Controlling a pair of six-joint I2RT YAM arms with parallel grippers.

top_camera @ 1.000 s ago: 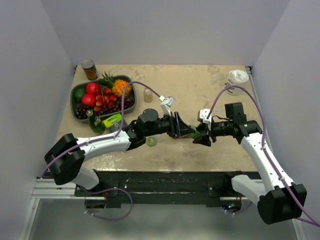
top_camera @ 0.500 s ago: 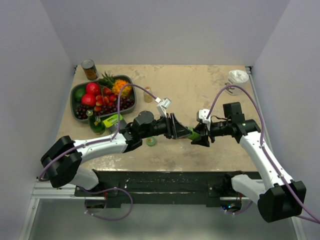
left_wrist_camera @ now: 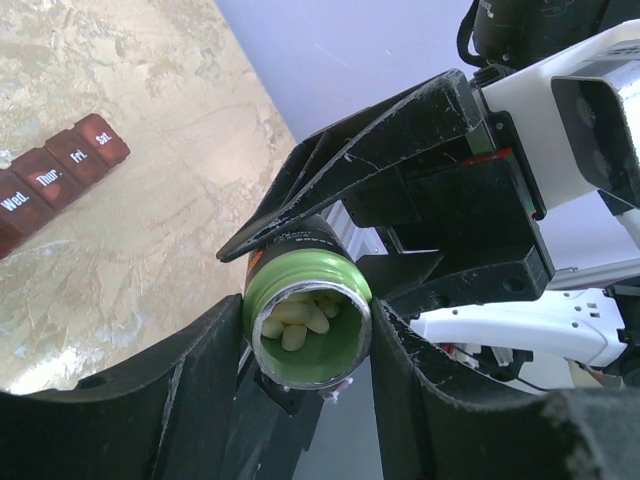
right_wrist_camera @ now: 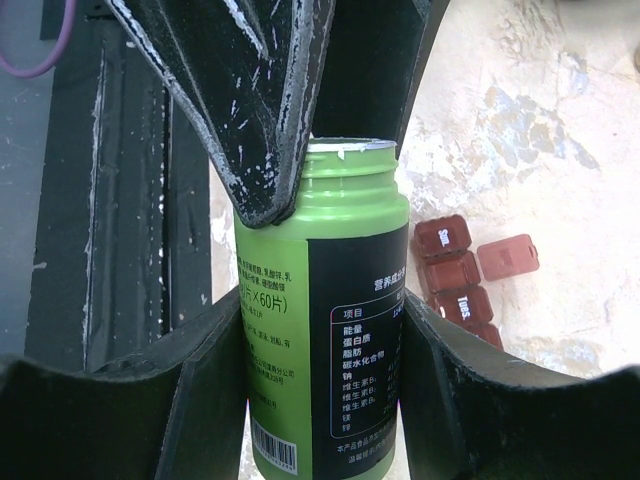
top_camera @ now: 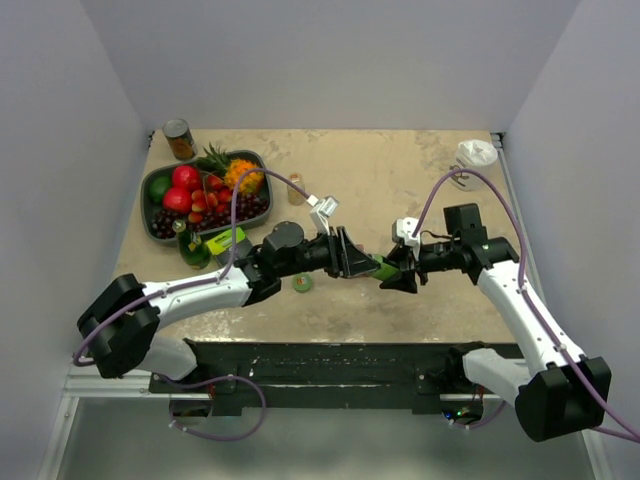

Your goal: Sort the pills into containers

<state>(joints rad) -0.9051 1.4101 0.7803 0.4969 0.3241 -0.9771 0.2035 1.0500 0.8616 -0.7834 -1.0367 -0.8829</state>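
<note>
Fruit tray (top_camera: 147,200): far left, apart from the work; not a target.
L gripper (left_wrist_camera: 308,340): jaws closed on bottle (top_camera: 385,267) at the neck, prob. to steady it for a pour.
Cap (top_camera: 302,283): lay on table (top_camera: 450,200) below L arm, so the mouth was open.
Pills (left_wrist_camera: 300,318): inside bottle, seen thru the mouth; none out yet.
Containers (left_wrist_camera: 62,172): strip lay on table below and beside the held bottle; one lid (right_wrist_camera: 508,257) near Sun. end stood open, prob. to take pills.
R gripper (right_wrist_camera: 320,340): jaws clamped on bottle body; bottle was held off table betw. both arms.
</note>
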